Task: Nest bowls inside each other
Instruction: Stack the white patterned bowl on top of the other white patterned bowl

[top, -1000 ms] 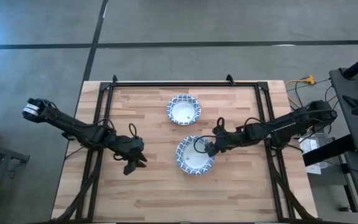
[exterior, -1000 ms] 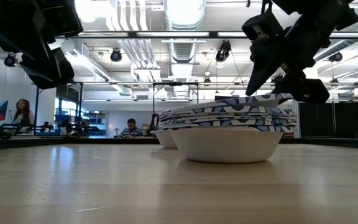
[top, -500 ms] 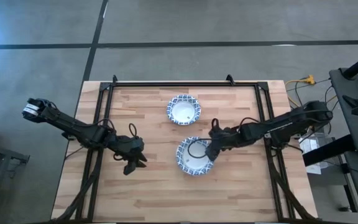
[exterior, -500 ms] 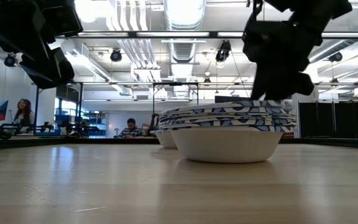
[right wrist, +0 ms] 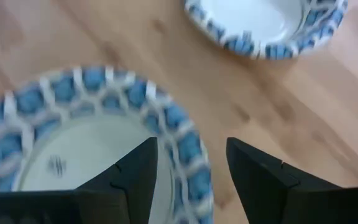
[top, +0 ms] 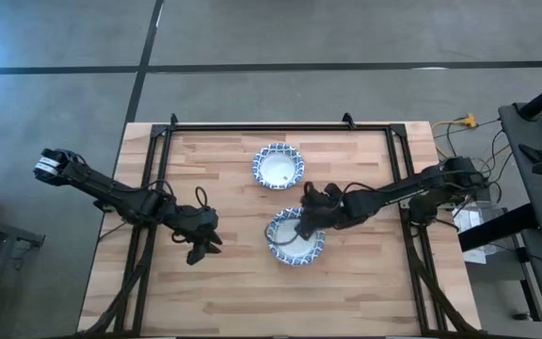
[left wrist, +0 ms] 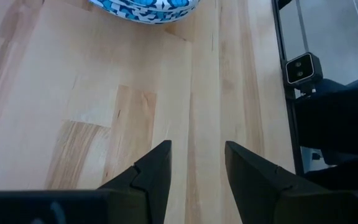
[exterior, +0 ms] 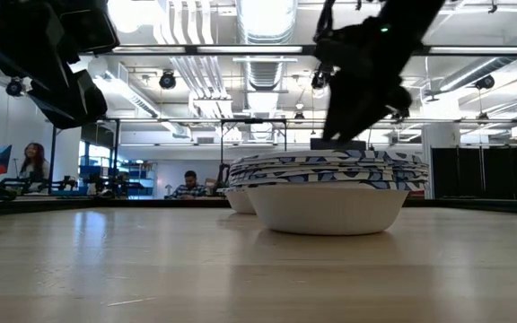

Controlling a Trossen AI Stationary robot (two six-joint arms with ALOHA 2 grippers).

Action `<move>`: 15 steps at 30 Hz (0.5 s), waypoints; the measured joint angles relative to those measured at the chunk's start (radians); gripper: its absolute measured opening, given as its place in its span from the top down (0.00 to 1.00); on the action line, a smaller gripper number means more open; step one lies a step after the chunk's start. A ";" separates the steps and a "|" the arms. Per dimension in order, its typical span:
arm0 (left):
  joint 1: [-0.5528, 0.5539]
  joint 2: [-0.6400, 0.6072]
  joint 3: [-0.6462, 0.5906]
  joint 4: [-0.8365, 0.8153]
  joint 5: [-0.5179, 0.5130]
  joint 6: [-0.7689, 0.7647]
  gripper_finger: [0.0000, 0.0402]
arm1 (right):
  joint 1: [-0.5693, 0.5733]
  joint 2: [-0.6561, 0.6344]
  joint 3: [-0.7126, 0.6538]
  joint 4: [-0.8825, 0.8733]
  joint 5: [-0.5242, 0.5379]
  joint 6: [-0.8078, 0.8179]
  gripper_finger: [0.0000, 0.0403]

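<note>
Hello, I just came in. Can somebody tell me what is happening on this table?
The robot is nesting bowls. A stack of nested bowls stands near the table's middle, and one single bowl lies apart, farther back. The right gripper hangs open over the stack, its fingers on either side of the top bowl's rim, holding nothing. The left gripper waits open over bare wood to the stack's left.

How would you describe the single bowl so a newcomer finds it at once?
Start at the wooden table and go to its far middle. The single bowl sits there alone; unlike the stack of bowls nearer, no gripper is over it.
</note>
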 joint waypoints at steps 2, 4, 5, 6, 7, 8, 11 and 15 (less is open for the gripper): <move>0.000 0.000 0.000 0.000 0.000 -0.004 0.67 | -0.032 0.008 0.007 0.028 0.006 -0.011 0.54; 0.000 0.000 0.000 0.001 0.000 -0.024 0.67 | -0.066 0.012 0.008 0.055 0.008 -0.065 0.54; 0.000 0.000 0.000 0.001 0.000 -0.039 0.67 | -0.082 0.010 0.006 0.075 0.008 -0.115 0.54; 0.000 0.000 0.000 0.001 0.000 -0.043 0.67 | -0.097 0.005 0.000 0.104 0.007 -0.179 0.54; 0.000 0.000 0.000 0.001 -0.001 -0.045 0.67 | -0.109 -0.001 -0.006 0.131 0.004 -0.263 0.54; 0.000 0.000 0.000 0.001 -0.005 -0.045 0.67 | -0.121 -0.008 -0.010 0.152 -0.008 -0.355 0.54; 0.000 0.000 0.000 0.002 -0.043 -0.078 0.67 | -0.150 -0.020 -0.011 0.176 -0.055 -0.690 0.54; 0.001 0.000 0.000 0.018 -0.091 -0.180 0.67 | -0.195 -0.022 -0.019 0.165 -0.065 -1.138 0.54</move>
